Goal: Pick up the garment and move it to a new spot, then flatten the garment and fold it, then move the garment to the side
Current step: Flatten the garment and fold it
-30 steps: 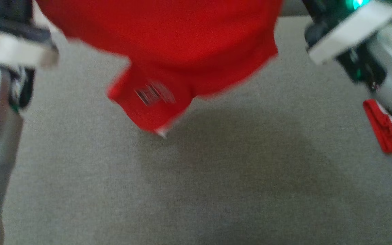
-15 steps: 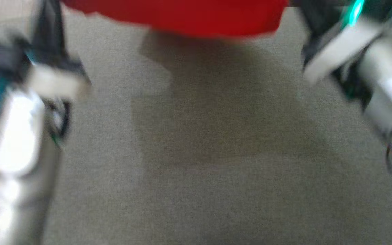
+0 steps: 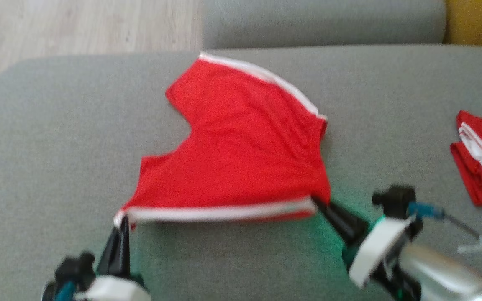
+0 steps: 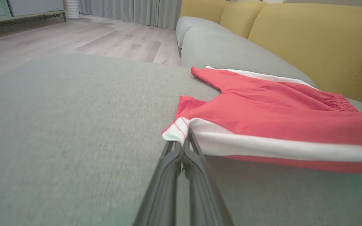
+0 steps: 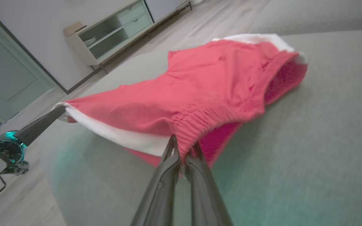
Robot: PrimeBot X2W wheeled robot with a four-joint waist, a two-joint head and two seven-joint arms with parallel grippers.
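Lowered from its earlier hanging position, the red garment (image 3: 241, 154) lies spread on the grey sofa cushion (image 3: 48, 142). Its far part rests on the fabric, and its near white-striped edge is stretched taut just above it. At the hem corner of that edge, the left gripper (image 3: 123, 219) has its jaws pressed together, pinching the cloth. The right gripper (image 3: 319, 204) likewise pinches the elastic waistband corner. Well apart at right lies 1 folded red-and-white garment (image 3: 479, 167). Beyond the cushion are a wooden floor (image 3: 78, 25) and a yellow backrest (image 3: 475, 21).
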